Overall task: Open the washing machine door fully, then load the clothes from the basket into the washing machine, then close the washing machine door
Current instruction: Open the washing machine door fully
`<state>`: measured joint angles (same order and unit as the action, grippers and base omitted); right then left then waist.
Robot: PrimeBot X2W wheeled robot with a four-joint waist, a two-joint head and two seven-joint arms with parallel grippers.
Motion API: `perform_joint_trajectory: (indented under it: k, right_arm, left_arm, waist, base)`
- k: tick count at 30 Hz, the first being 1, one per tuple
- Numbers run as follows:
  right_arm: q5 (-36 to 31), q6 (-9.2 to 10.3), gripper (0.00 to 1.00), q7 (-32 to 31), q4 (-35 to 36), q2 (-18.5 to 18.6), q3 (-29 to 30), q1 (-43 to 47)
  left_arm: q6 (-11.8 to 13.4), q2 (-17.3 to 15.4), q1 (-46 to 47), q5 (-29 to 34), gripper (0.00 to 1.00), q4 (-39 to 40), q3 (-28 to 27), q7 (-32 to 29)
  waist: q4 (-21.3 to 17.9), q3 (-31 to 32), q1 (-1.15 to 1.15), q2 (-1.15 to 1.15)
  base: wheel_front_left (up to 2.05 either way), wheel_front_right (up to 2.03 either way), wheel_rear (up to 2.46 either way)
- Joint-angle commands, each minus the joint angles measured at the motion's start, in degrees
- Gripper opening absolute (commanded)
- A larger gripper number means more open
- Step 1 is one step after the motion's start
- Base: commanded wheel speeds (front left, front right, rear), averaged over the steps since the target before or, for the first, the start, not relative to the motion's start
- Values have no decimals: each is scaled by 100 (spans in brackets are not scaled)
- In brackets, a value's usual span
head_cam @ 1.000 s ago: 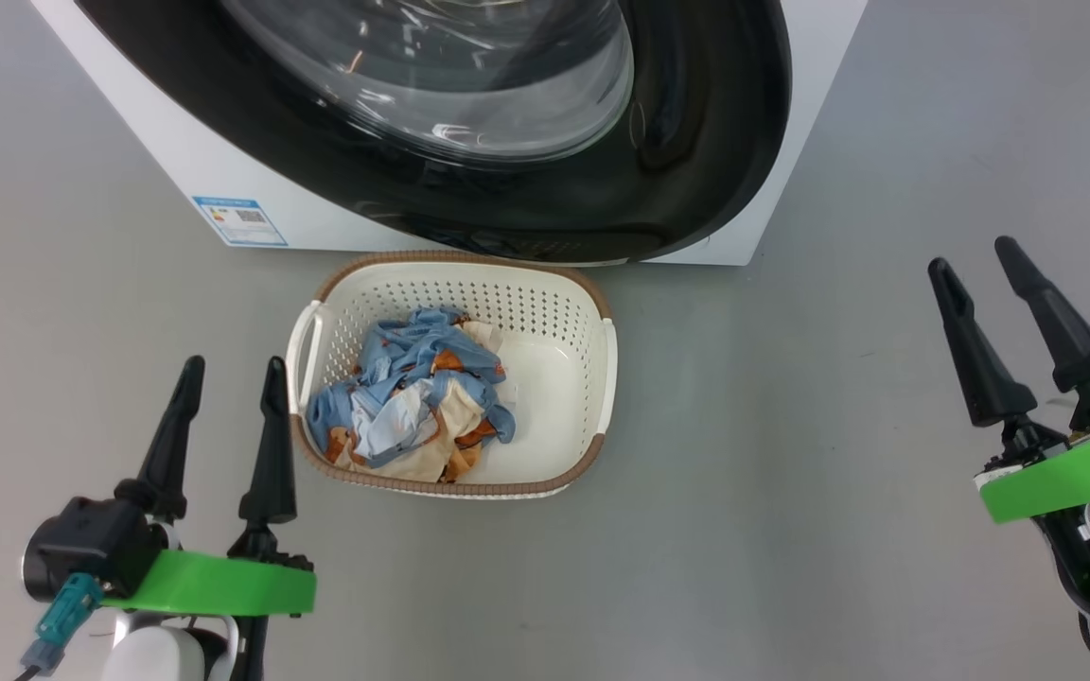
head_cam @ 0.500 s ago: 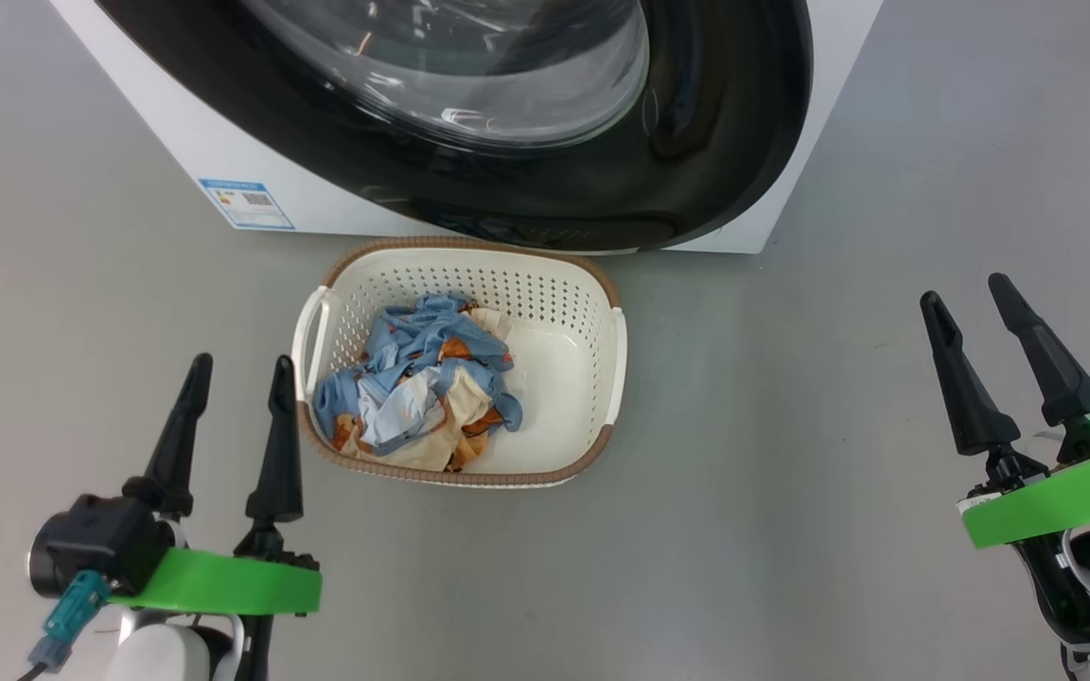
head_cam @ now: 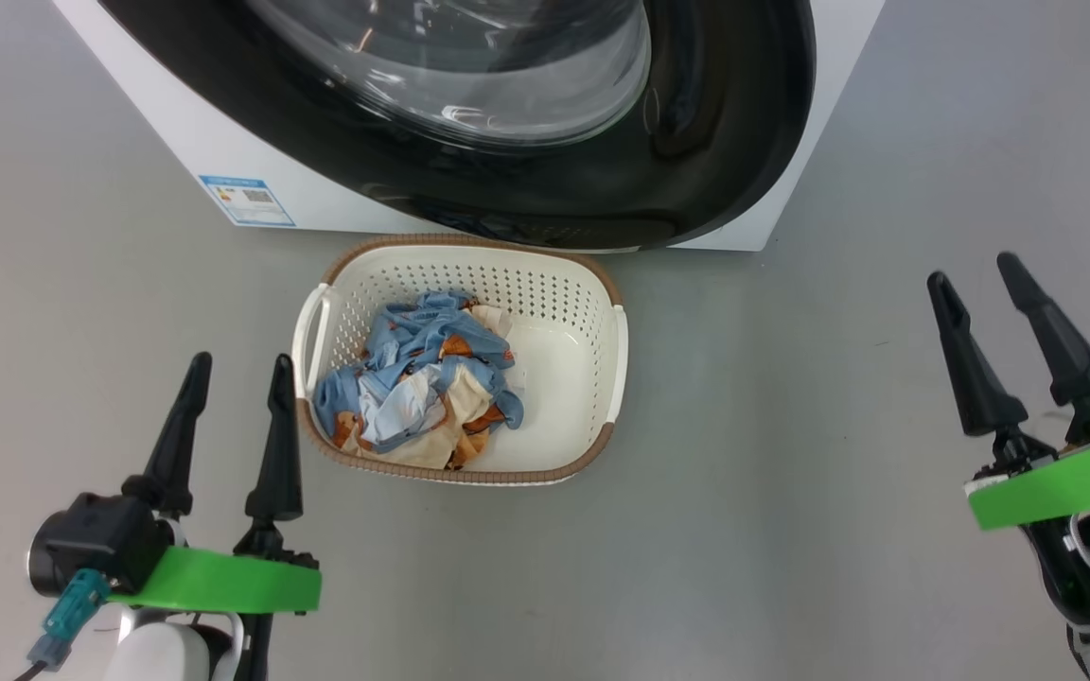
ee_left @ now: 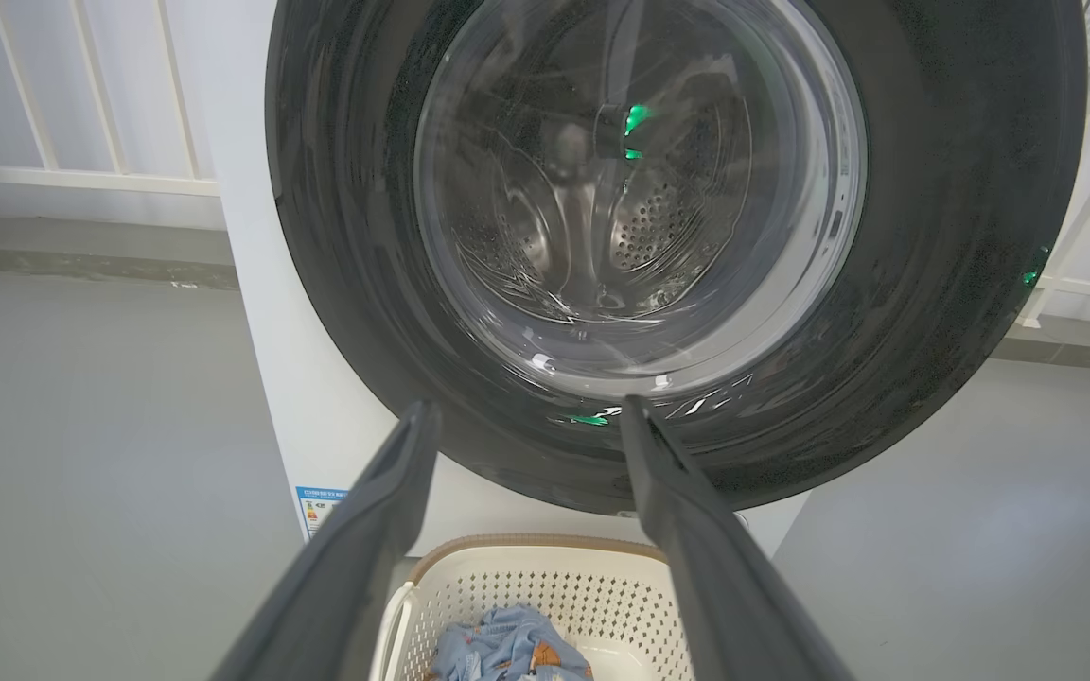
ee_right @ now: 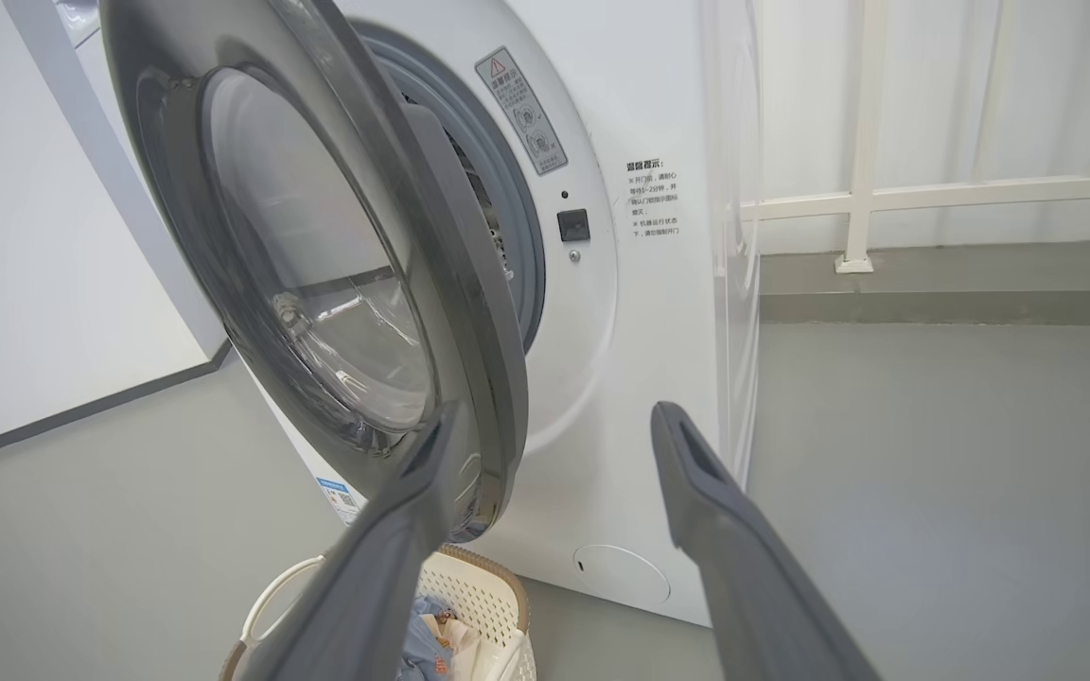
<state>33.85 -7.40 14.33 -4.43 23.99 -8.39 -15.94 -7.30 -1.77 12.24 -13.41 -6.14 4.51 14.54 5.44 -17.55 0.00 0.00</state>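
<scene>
Hardly any change over the last second. A small shift of the head camera slides the whole scene a little. Over the last half second, only a slight rise of the right end effector [head_cam: 973, 270] at the near right, well apart from everything.

Left end effector [head_cam: 239, 361] parked at the near left, just beside the basket [head_cam: 469, 244] and not touching it. Both released, with spread fingers and nothing between them.

Washing machine door [head_cam: 725, 123] ajar, swung partway out from the washing machine [head_cam: 214, 132] and overhanging the far rim of the basket. Blue-grey gasket [ee_right: 521, 236] exposed behind it in the right wrist view. Clothes [head_cam: 413, 397] heaped in the left half of the basket, on the floor [head_cam: 791, 454] directly in front of the machine.

For the task: no real progress. Judged still on the first step, with the door not yet fully open and no garment lifted. Probably calls for reaching the door's free right edge and swinging it farther left, clear of the basket, before any pickup.
</scene>
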Motion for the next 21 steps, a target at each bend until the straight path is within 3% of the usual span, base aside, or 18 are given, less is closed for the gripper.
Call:
perform_joint_trajectory:
  k: [1, 11, 12, 13, 15, 16, 18, 19, 20, 21]
  right_arm:
    - [25, -9, 100, 66, 145, 125, -63, -123]
    - [805, -9, 100, 40, -552, 116, -59, -1172]
    - [900, -9, 87, 7, -619, 108, -59, -1289]
    - [989, -9, 82, -28, -683, 110, -60, -1413]
    - [1197, -9, 84, -92, -803, 111, -46, -1652]
    - [1309, -9, 79, -142, -860, 118, -50, -1772]
    - [1593, -9, 48, -256, -973, 110, -58, -2012]
    - [1755, -9, 38, -333, -1044, 104, -55, -2130]
    - [1755, -9, 38, -333, -1044, 104, -55, -2130]
    - [1895, -9, 22, -412, -1110, 111, -63, -2247]
  left_arm:
    - [-18, -110, 142, 13, 100, 122, -179, 46]
    - [-18, -110, 225, 39, 100, 111, -154, 46]
    - [-18, -110, 231, 37, 100, 108, -147, 46]
    - [-18, -110, 235, 34, 100, 107, -140, 46]
    - [-18, -110, 244, 29, 100, 110, -132, 46]
    - [-18, -110, 250, 25, 100, 112, -131, 46]
    - [-19, -110, 265, 16, 100, 111, -129, 46]
    - [-19, -110, 273, 12, 100, 109, -128, 46]
    - [-19, -110, 273, 12, 100, 109, -128, 46]
    - [-19, -110, 282, 7, 100, 108, -124, 46]
  waist:
    - [-6, -12, 0, 0]
    - [-35, -99, 0, 0]
    - [-31, -100, 0, 0]
    - [-24, -101, 0, 0]
    - [-6, -113, 0, 0]
    - [5, -126, 0, 0]
    - [26, -149, 0, 0]
    - [36, -158, 0, 0]
    - [36, -158, 0, 0]
    - [48, -170, 0, 0]
  base:
    - [0, 0, 0]
    - [0, 0, 0]
    - [0, 0, 0]
    - [0, 0, 0]
    - [0, 0, 0]
    - [0, 0, 0]
    - [0, 0, 0]
    - [0, 0, 0]
    - [0, 0, 0]
    - [0, 0, 0]
